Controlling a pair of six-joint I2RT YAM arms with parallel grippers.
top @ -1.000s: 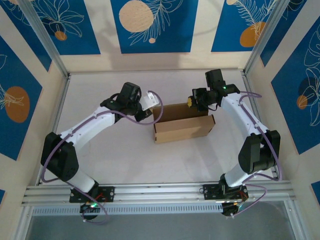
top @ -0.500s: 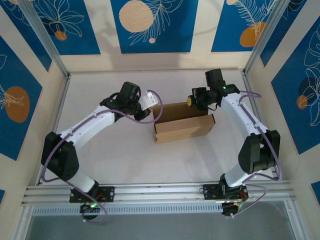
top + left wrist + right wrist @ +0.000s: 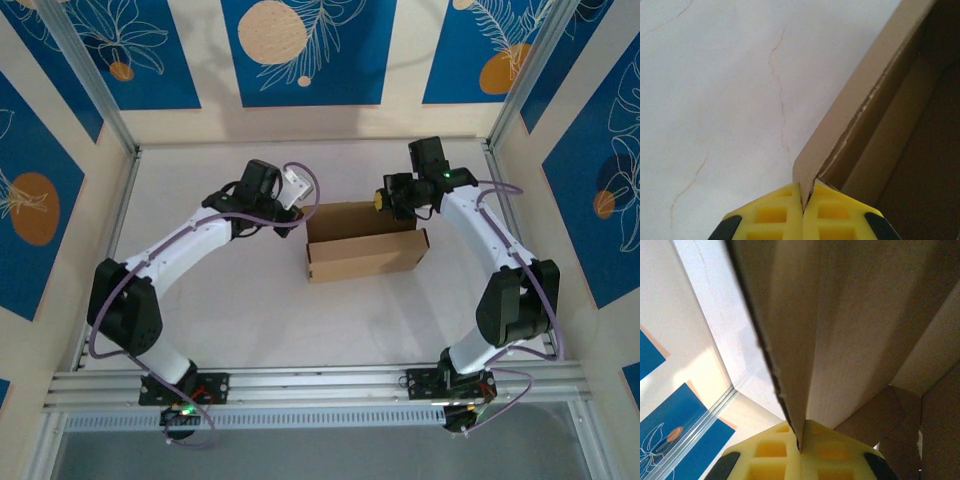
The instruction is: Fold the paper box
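The brown paper box (image 3: pixel 365 253) stands as a shallow rectangular box in the middle of the white table. My left gripper (image 3: pixel 303 208) is at its far left corner, and in the left wrist view the yellow fingers (image 3: pixel 771 216) are shut on the box's corner flap (image 3: pixel 850 120). My right gripper (image 3: pixel 385 202) is at the far wall near the right end. Its yellow fingers (image 3: pixel 840 460) pinch the upright cardboard wall (image 3: pixel 790 340) of the box. The box's dark inside shows in both wrist views.
The white table (image 3: pixel 220 310) is ringed by cream walls with blue panels (image 3: pixel 305 50) and aluminium posts (image 3: pixel 95 85). A metal rail (image 3: pixel 320 385) runs along the near edge by the arm bases.
My left gripper has turned a little at the box's left end, and its fingers have closed on the flap. The right arm has barely moved.
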